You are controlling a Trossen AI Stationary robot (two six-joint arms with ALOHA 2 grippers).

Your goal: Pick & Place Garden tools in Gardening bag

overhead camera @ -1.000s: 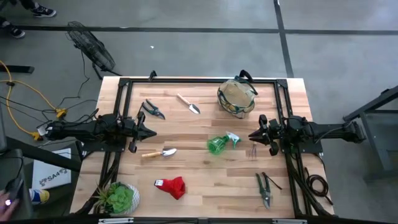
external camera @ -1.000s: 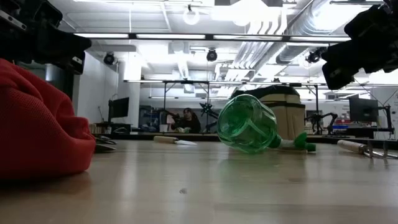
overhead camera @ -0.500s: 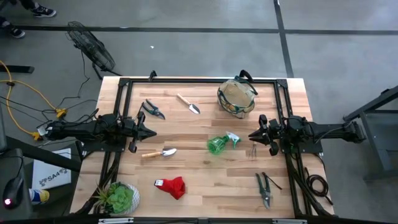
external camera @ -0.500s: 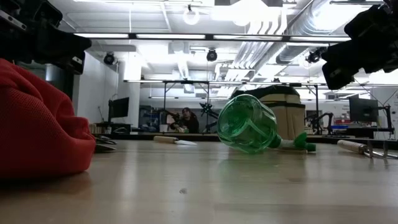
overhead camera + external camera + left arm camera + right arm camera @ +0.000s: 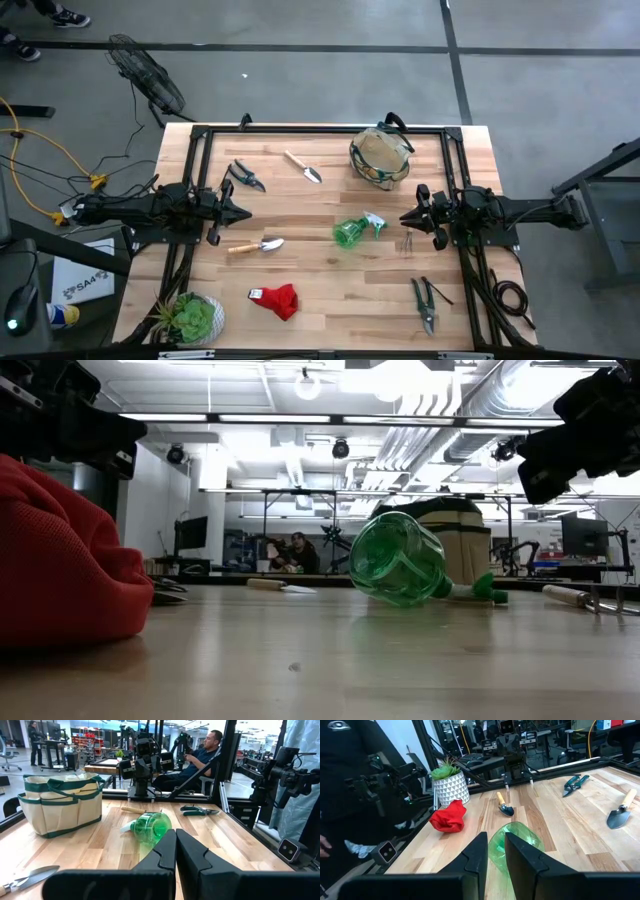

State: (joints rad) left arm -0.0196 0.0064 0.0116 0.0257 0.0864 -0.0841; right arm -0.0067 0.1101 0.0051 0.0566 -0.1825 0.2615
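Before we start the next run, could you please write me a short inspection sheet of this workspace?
Surface: wooden table, dry.
Job's things: gardening bag upright; spray bottle on its side; two trowels, two shears, red glove, all loose.
Clutter: potted plant.
Grippers: left gripper shut, empty; right gripper slightly open, empty.
Cables: yellow cable on floor.
Surroundings: floor fan; seated person.
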